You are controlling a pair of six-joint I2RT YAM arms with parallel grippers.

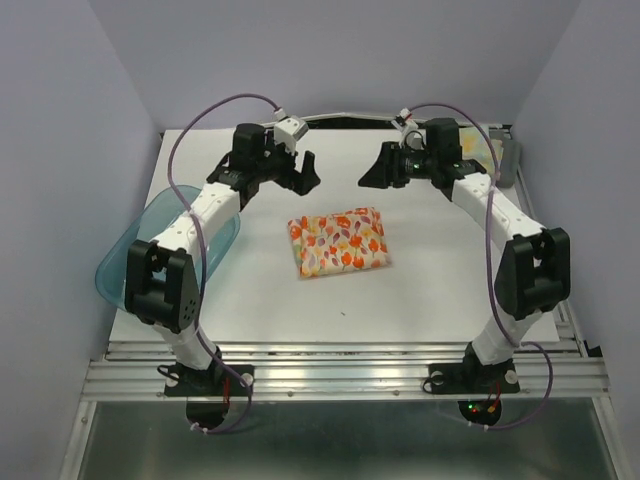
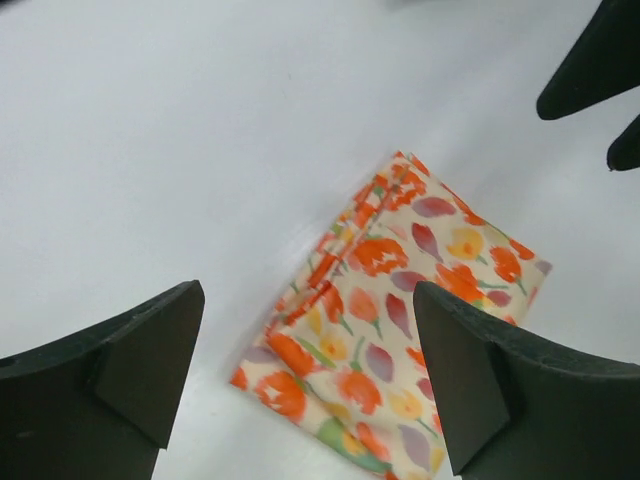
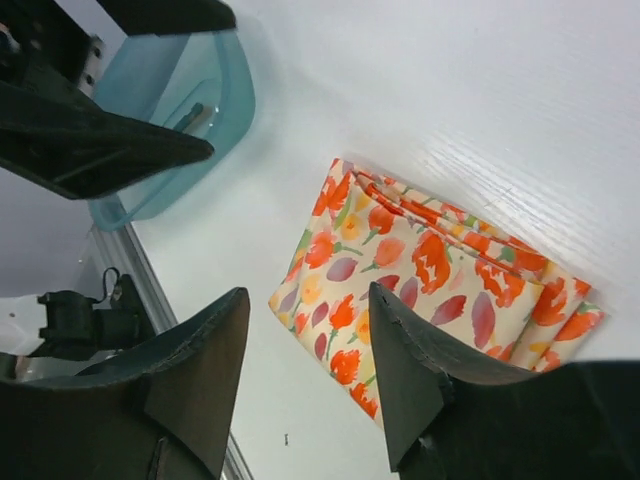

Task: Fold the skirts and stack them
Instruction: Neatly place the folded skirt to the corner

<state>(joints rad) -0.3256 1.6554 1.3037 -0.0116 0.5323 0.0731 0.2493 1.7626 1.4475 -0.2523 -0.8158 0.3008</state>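
One skirt (image 1: 338, 242), white with orange-red flowers, lies folded into a small rectangle in the middle of the white table (image 1: 420, 300). It also shows in the left wrist view as the floral skirt (image 2: 400, 310) and in the right wrist view as the same skirt (image 3: 430, 280). My left gripper (image 1: 303, 175) hovers behind its far left corner, open wide and empty (image 2: 305, 300). My right gripper (image 1: 376, 170) hangs behind its far right corner, open, with nothing between its fingers (image 3: 308, 295). A pale pastel cloth (image 1: 487, 148) and a small grey bin (image 1: 511, 160) lie at the far right corner.
A translucent blue basin (image 1: 165, 245) sits at the table's left edge, partly under my left arm, and appears as the basin (image 3: 170, 120) in the right wrist view. The metal rail (image 1: 340, 375) runs along the near edge.
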